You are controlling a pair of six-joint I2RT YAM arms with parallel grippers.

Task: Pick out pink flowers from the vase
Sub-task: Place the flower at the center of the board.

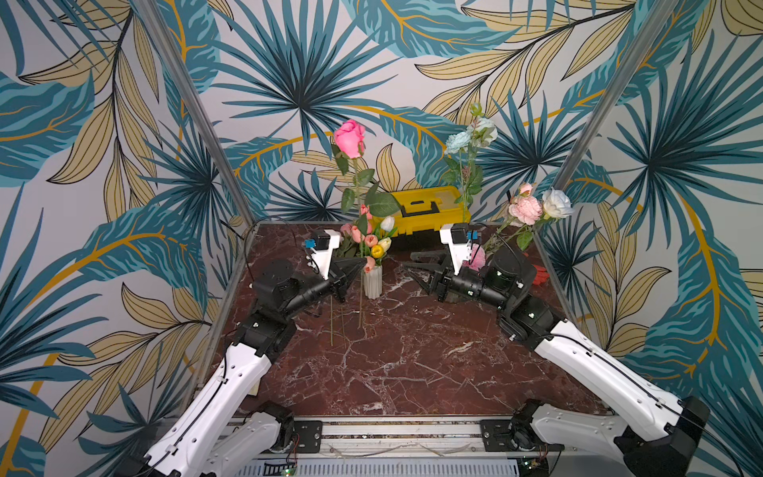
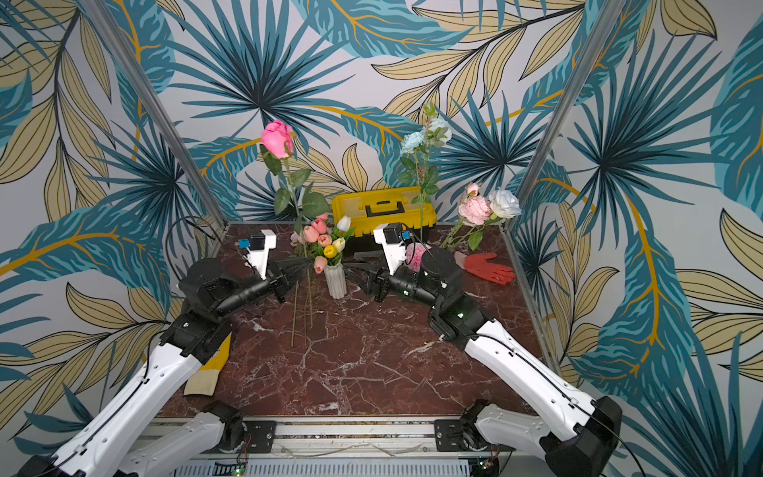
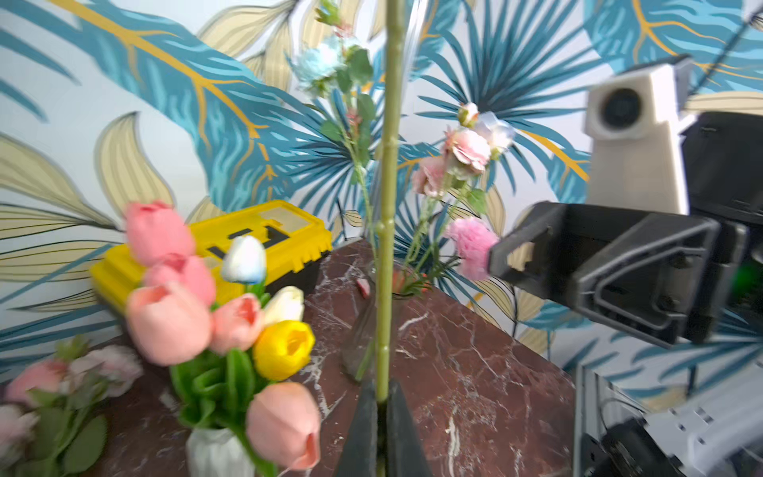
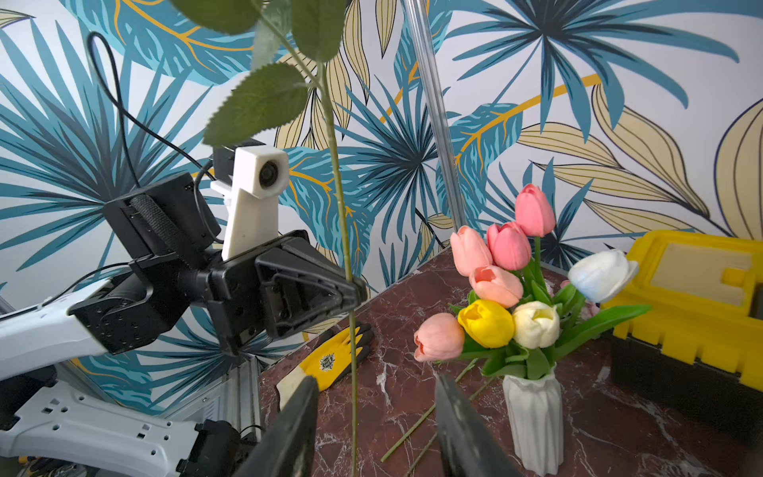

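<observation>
In both top views the left jaws are pressed shut on the green stem of the hot-pink rose [image 1: 349, 138] [image 2: 277, 139]. It stands upright just beside the white vase [image 1: 372, 281] [image 2: 335, 281], its bloom high above the table [image 1: 413, 363] [image 2: 371, 363]. The pink tulips [image 1: 370, 240] [image 2: 310, 233] sit in that vase among yellow and white ones. On the vase's other side the right jaws stand apart, holding nothing. Behind the right arm the pale pink roses [image 1: 525, 208] [image 2: 475, 209] lean with a white rose, the frilly carnation [image 1: 477, 258] [image 2: 417, 252] shows low by that arm's wrist camera, and a yellow toolbox [image 1: 425, 206] [image 2: 384, 208] sits against the back wall. In the left wrist view the hot-pink rose [image 3: 386, 206] shows only as a stem rising straight from between the two closed jaws. The tulips [image 3: 165, 322] are close beside it, blurred pale pink blooms [image 3: 103, 365] lie on the table past the vase, and the right jaws gape in front of the carnation [image 3: 472, 247]. In the right wrist view the right arm's fingers [image 4: 289, 429] are well apart and empty. Beyond them the left jaws pinch the rose [image 4: 340, 198] below its leaves, the tulips [image 4: 508, 243] fill the vase [image 4: 534, 417], and loose stems [image 4: 427, 415] and a yellow glove [image 4: 326, 363] lie on the table.
</observation>
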